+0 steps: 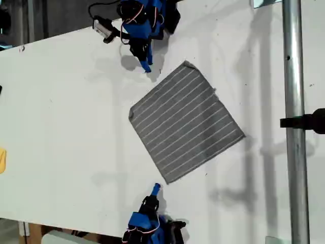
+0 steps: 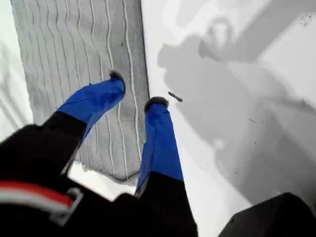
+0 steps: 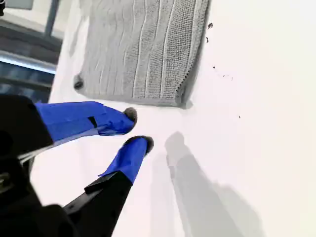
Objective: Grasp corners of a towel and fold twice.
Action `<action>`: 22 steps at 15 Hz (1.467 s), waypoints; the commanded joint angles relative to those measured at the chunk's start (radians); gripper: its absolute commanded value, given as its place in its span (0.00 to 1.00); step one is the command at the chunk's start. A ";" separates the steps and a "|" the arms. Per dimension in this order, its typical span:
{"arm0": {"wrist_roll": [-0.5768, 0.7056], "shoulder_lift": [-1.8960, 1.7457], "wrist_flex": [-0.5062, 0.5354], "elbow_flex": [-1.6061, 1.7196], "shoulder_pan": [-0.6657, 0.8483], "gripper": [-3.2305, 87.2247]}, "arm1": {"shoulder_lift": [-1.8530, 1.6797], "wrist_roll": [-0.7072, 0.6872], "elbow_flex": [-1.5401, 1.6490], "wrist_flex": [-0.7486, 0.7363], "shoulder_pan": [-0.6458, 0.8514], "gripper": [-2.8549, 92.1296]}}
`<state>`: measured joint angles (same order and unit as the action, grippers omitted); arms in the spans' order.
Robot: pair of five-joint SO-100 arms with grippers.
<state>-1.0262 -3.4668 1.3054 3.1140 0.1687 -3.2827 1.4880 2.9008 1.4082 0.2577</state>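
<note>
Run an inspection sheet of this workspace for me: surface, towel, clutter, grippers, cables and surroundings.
Surface: white table, shadowed in places.
Job's things: towel lying flat and unfolded, set diagonally, with no corner grasped.
Clutter: small dark specks on the table; a yellow object at the exterior view's left edge.
Grippers: my first gripper has its fingers apart by a towel corner; my second gripper has its fingers slightly apart, short of the towel's edge. Neither holds anything.
Cables: red and white wires on the arm bodies, off the towel.
Surroundings: metal pole with a black clamp at the exterior view's right.
</note>
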 commanded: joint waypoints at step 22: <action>-0.752 -0.006 -0.061 -0.037 -0.021 0.00 | -0.008 -0.020 -0.043 -0.026 0.005 0.03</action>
<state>-1.7733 -3.4668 1.2640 3.1017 0.1672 -3.2873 1.4818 2.9008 1.4021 0.2715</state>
